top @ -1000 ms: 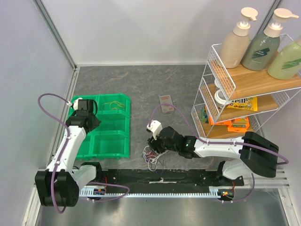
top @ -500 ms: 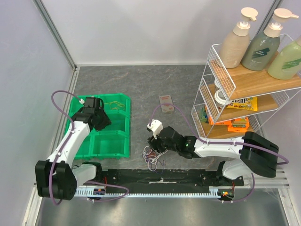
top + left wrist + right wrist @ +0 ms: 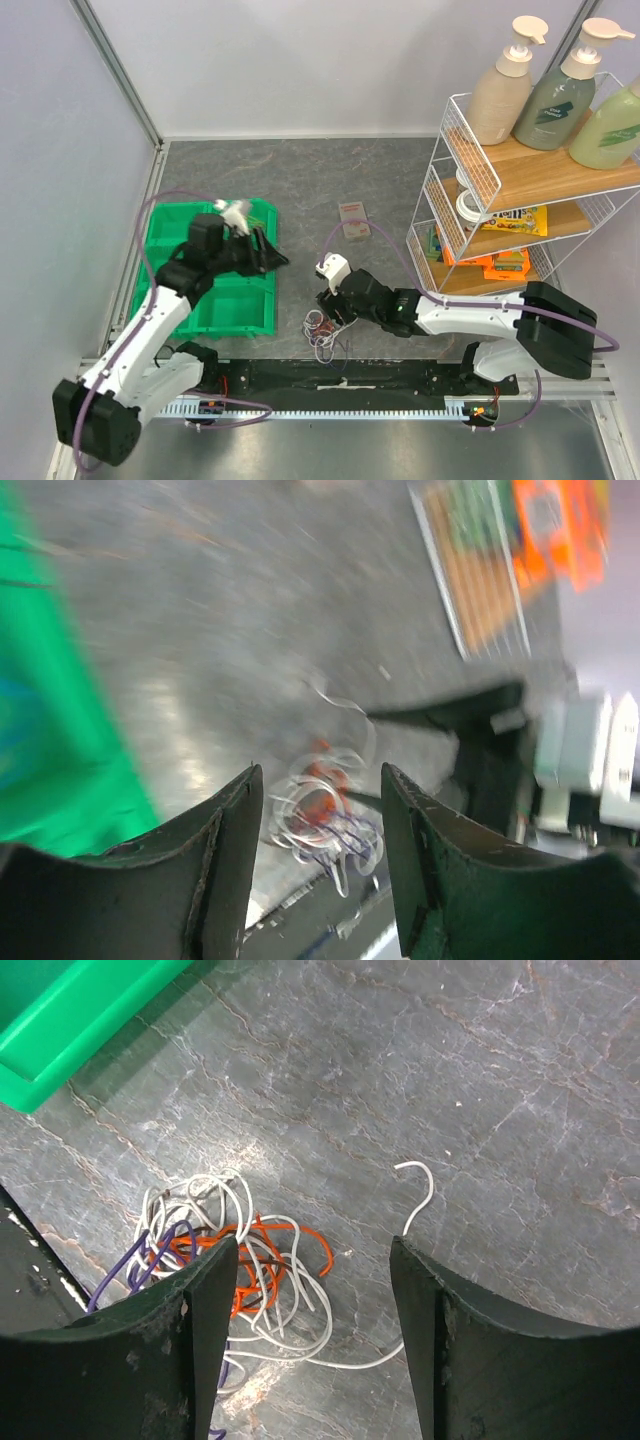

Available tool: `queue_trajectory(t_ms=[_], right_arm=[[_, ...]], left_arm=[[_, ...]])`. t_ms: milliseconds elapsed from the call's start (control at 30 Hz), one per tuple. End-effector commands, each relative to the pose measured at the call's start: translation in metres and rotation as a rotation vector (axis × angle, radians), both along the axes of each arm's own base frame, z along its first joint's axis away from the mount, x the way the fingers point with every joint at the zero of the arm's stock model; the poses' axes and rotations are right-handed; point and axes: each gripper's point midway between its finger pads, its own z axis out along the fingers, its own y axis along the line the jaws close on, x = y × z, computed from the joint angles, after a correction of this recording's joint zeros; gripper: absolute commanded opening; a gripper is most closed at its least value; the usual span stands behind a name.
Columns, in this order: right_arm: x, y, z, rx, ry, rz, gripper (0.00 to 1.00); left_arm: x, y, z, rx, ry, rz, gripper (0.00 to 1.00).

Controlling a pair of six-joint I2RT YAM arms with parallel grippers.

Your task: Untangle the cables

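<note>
Green plastic compartment tray [image 3: 240,312] at left. Left gripper [image 3: 320,780] is swinging quickly across its right edge, jaws spread, empty. Tangle of thin white, orange and purple cables [image 3: 255,1260] lies on the grey table [image 3: 300,180] (by the front rail), below the right gripper [image 3: 312,1250], likewise spread, empty. Step judged: strand selection; one loose white end is to be pinched. White wire rack [image 3: 445,210] stands well apart; nothing obstructs.

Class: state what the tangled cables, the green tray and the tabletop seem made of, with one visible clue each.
Cables: probably plastic-coated wire; smooth, holding springy loops. Green tray: moulded plastic; glossy, rounded rim. Tabletop: grey stone-look, veined, with sheen; possibly printed laminate.
</note>
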Motion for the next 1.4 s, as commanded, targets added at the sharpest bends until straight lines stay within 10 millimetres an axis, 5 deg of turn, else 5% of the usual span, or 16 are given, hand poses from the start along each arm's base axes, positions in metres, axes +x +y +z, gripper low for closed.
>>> queue_trajectory(t_ms=[0,100,233,500,733,933,1200,1367], right_arm=[[0.002,-0.009,0.016,0.021,-0.032,-0.028,0.70],[0.004,-0.027,0.021,0.014,-0.049,-0.081,0.70],[-0.008,-0.042,0.029,0.034,-0.034,-0.073,0.70],[-0.014,-0.063,0.030,0.054,-0.035,-0.104,0.71],[-0.011,-0.057,0.027,0.047,-0.035,-0.101,0.71],[-0.010,-0.049,0.025,0.047,-0.033,-0.081,0.72],[-0.012,-0.043,0.021,0.053,-0.023,-0.065,0.71],[-0.012,-0.040,0.022,0.052,-0.023,-0.053,0.72]], left_arm=[[-0.049,-0.087,0.006,-0.152,-0.056,-0.384,0.57],[-0.073,-0.115,-0.013,-0.207,0.025,-0.459,0.64],[-0.093,-0.128,-0.043,-0.121,0.081,-0.481,0.66],[-0.105,-0.114,-0.072,0.037,0.171,-0.349,0.74],[-0.106,-0.087,-0.078,0.113,0.212,-0.162,0.77],[-0.113,-0.088,-0.084,0.099,0.262,-0.156,0.76],[-0.126,-0.103,-0.095,0.093,0.331,-0.262,0.48],[-0.120,-0.109,-0.083,0.122,0.264,-0.330,0.20]])
